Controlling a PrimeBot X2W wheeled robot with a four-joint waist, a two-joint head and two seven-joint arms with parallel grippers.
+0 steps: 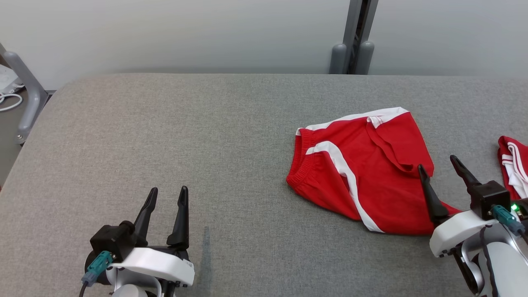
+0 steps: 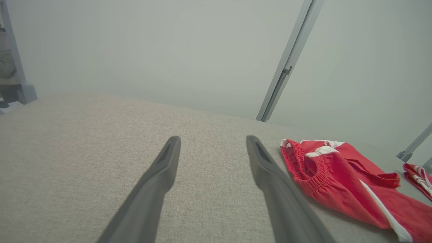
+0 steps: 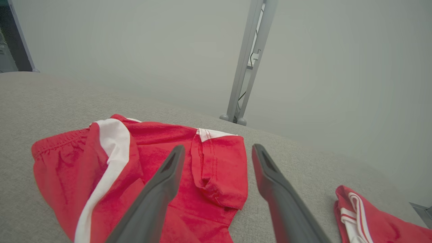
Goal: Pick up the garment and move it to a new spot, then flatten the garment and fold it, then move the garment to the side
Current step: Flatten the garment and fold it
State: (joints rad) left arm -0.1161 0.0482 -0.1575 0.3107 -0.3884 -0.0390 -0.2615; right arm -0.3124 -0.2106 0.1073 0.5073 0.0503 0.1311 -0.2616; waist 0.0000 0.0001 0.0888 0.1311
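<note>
**Red shorts on a grey desk, both claws spread and empty**

A desk covered edge to edge in grey woven fabric, rounded at its far left corner. Behind it, a plain pale wall, unmarked. Against that wall, a grey metal post rising from two rounded feet at the desk's far edge. Off the desk at far left, a slanted grey metal leg and, beside it, a loop of white cable.

Right of centre on the desk, the garment: red shorts with white side stripes, lying rumpled, with the elastic waistband toward the left and one part folded over on top.

At lower left, the left claw, fingers spread apart, holding nothing, over bare fabric and well apart from the garment. At lower right, the right claw, fingers likewise spread, pinching nothing, at the garment's near right edge.

Hard to make out: whether the right claw's inner finger touches the cloth or hangs just above it. From the head view, that finger overlaps the red hem and hides a strip of it. Leg openings of the shorts lost among the folds. At the desk's right edge, a second piece of clothing, red with white stripes, cut off by the frame and partly hidden behind the right claw's body, so shape unclear. Both arms cut off at the bottom of the head view.
</note>
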